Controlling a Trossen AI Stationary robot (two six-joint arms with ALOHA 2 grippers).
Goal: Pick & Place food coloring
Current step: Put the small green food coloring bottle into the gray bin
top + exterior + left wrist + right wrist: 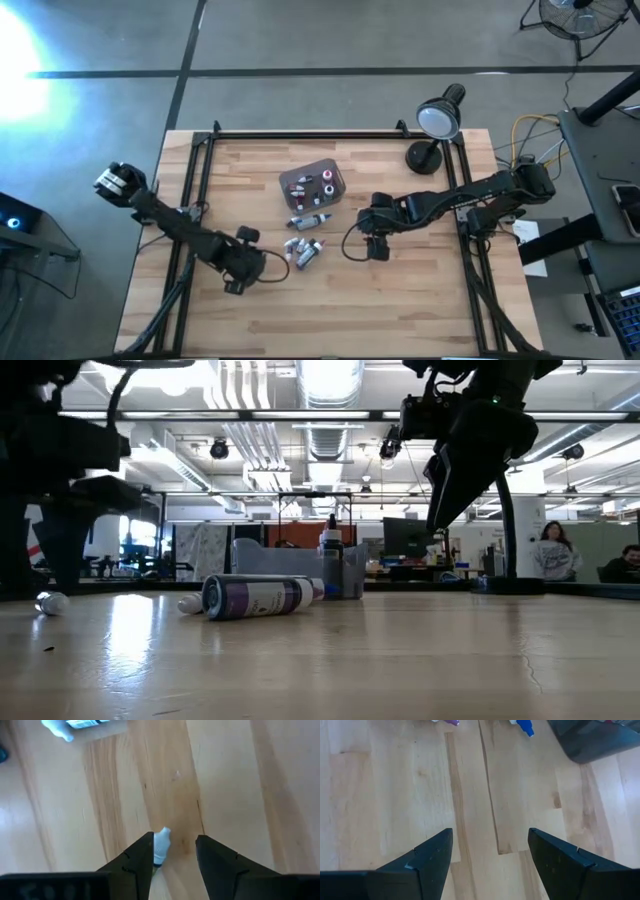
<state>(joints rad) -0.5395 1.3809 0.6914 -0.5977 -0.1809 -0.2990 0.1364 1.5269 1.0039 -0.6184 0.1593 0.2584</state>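
Several tiny food coloring bottles lie on their sides mid-table. More stand in the grey square tub. My left gripper is open and points down at the table left of the loose bottles. A white-capped bottle lies on the wood between its fingers, close against one of them. My right gripper is open wide and empty. It hangs above bare wood to the right of the bottles and is raised off the table in the low view. My left gripper stands with its open fingers on either side of the white-capped bottle's cap end, coming from above. The bottle lies on the table right beside one finger; whether that finger touches it, I cannot tell.
A black desk lamp stands at the table's far right corner. A black frame rail runs along the far edge. A purple-labelled bottle lies in front of the tub. Bare wood fills the near half of the table.
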